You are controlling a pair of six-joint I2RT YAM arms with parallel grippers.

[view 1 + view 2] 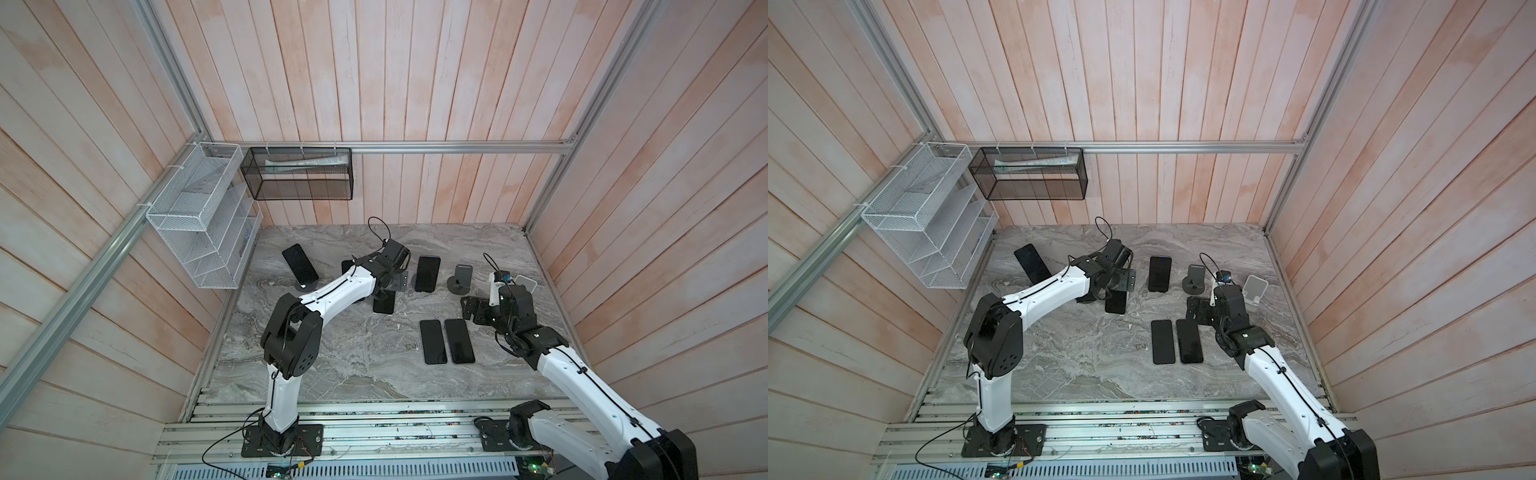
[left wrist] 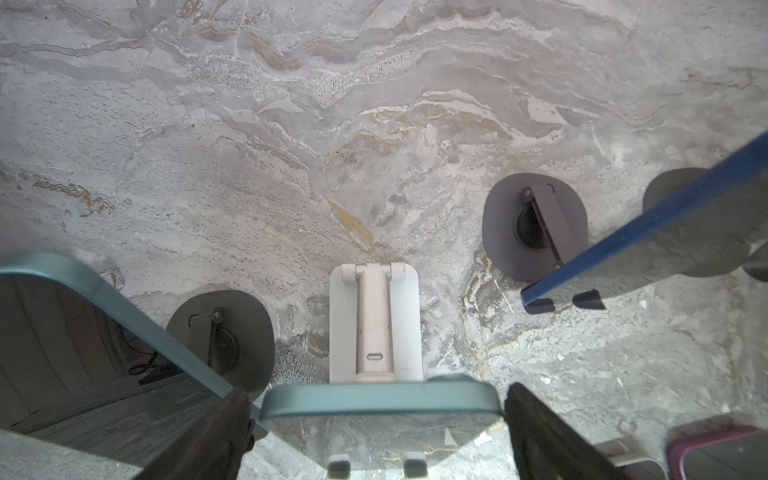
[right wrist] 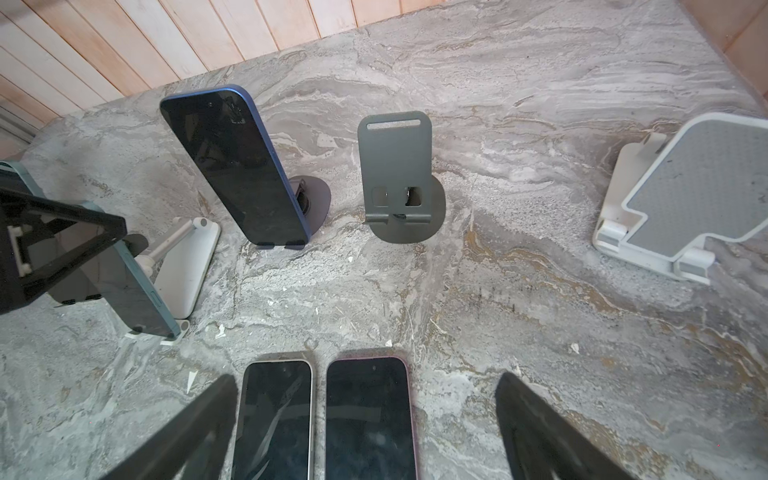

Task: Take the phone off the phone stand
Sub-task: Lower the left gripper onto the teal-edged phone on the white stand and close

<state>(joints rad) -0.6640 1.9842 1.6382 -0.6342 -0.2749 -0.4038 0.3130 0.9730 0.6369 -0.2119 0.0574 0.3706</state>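
Teal phone (image 2: pixel 374 428) seated in white stand (image 2: pixel 376 328). Left gripper (image 2: pixel 376 392) jaws straddle its top edge; gripping or not, cannot tell. Right gripper (image 3: pixel 365 378) jaws wide apart above two flat phones (image 3: pixel 276 415). Blue phone (image 3: pixel 237 166) in dark round stand (image 3: pixel 318 195). Black mesh basket (image 1: pixel 297 191) on wall holds pale roll (image 1: pixel 299 164).

A grey marble table (image 1: pixel 353 374) is seen. Two phones are laid flat on it, just beside each other: a pale-edged phone (image 3: pixel 274 419) and a purple-edged phone (image 3: pixel 370 415). Behind them six stands are set: an empty dark stand (image 3: pixel 395 178), an empty white stand (image 3: pixel 685 187), a loaded dark stand (image 3: pixel 318 199), a loaded white stand (image 3: pixel 187 274) and two dark stands at the left.
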